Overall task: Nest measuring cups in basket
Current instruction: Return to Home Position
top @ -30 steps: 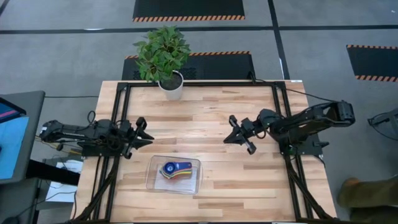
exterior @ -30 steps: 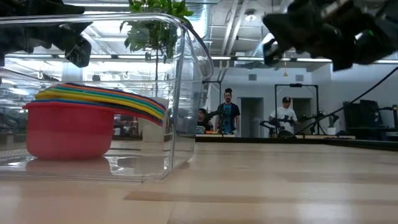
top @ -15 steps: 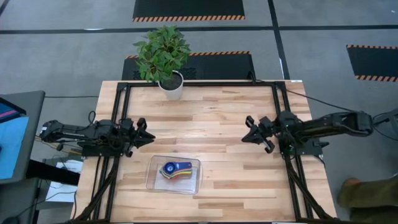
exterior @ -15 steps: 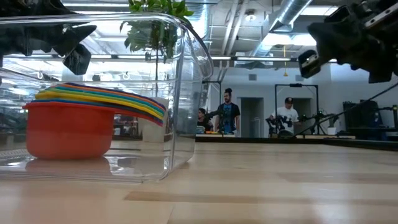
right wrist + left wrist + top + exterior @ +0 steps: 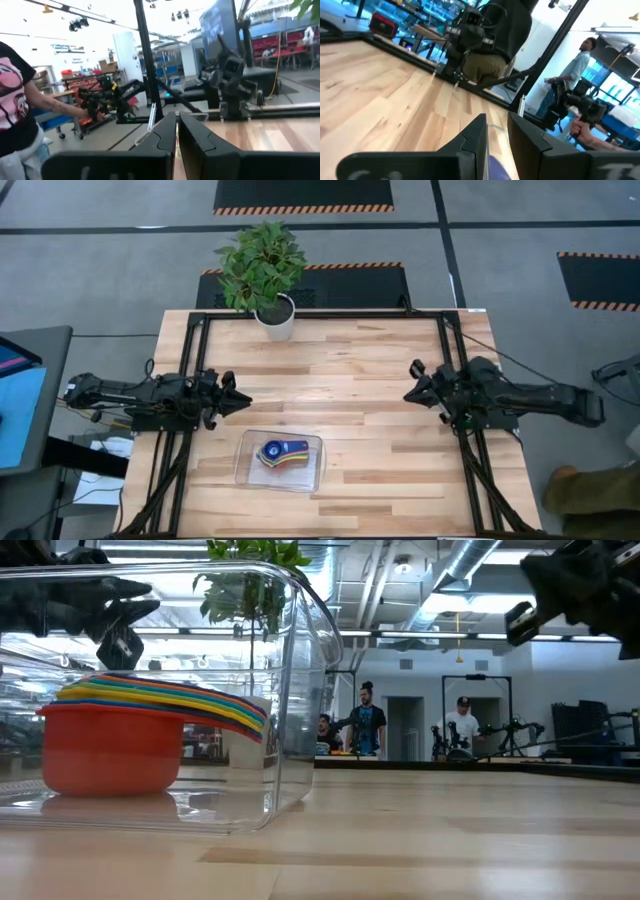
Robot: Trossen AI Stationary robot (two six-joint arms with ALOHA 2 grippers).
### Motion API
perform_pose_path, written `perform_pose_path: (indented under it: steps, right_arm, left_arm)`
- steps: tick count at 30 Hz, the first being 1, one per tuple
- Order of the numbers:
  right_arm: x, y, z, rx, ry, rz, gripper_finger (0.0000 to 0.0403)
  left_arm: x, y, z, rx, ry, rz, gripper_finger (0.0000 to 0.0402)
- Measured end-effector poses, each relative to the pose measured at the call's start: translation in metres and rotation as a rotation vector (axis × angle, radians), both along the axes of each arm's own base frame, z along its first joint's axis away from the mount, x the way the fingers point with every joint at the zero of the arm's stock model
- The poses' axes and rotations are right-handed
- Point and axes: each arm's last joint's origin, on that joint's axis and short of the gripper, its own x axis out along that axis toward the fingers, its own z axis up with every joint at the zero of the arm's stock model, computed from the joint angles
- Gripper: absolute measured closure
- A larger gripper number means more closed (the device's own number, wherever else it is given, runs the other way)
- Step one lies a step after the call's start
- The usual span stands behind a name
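The measuring cups [image 5: 281,452] sit nested in one stack inside the basket [image 5: 245,470], the orange one at the bottom and the dark blue one on top, with the handles fanned out to one side. The basket stands on the bench [image 5: 350,370] near its front edge, left of centre.

The left gripper [image 5: 232,393] hangs above the bench near the basket's far left corner, apart from it; its fingers are parted by a slim gap and hold nothing. The right gripper [image 5: 412,383] is over the right side, well apart from the basket, its fingers drawn together and empty.

The nesting looks done, so the risk now lies in the arms pulling away. The left arm is the one to watch. If it dips or swings toward the front, it could clip the basket's tall clear wall and push it closer to the bench edge. A knock like that could also shake the upper cups loose, since they look lightly seated. The right arm has plenty of room, and the plant pot [image 5: 276,318] at the back is far from both.
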Motion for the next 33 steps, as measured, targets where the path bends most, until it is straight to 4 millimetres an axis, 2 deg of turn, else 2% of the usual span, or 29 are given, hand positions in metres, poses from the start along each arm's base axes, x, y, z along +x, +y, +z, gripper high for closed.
perform_pose_path:
  steps: [9, 11, 15, 19, 24, 33]
  right_arm:
    - [-0.024, 0.002, -0.002, 0.098, 0.016, -0.076, 0.036]
    - [-0.025, 0.001, -0.002, 0.079, 0.022, -0.09, 0.0359]
    - [-0.024, -0.001, -0.002, 0.019, 0.0, -0.203, 0.0358]
    - [-0.023, -0.005, -0.005, -0.002, 0.007, -0.318, 0.036]
    - [-0.023, -0.003, -0.005, -0.002, 0.005, -0.309, 0.036]
    - [-0.022, 0.0, -0.005, 0.119, 0.032, -0.242, 0.0359]
  left_arm:
    - [0.0, 0.001, -0.004, 0.065, 0.038, 0.021, 0.0334]
    - [0.0, 0.0, -0.002, 0.108, 0.01, 0.019, 0.0334]
    - [-0.001, -0.001, 0.009, 0.316, -0.135, -0.011, 0.0334]
    - [-0.001, 0.001, 0.009, 0.336, -0.134, 0.024, 0.0334]
    - [-0.001, 0.005, 0.01, 0.344, -0.139, 0.072, 0.0334]
    - [0.0, 0.006, 0.004, 0.338, -0.072, 0.097, 0.0334]
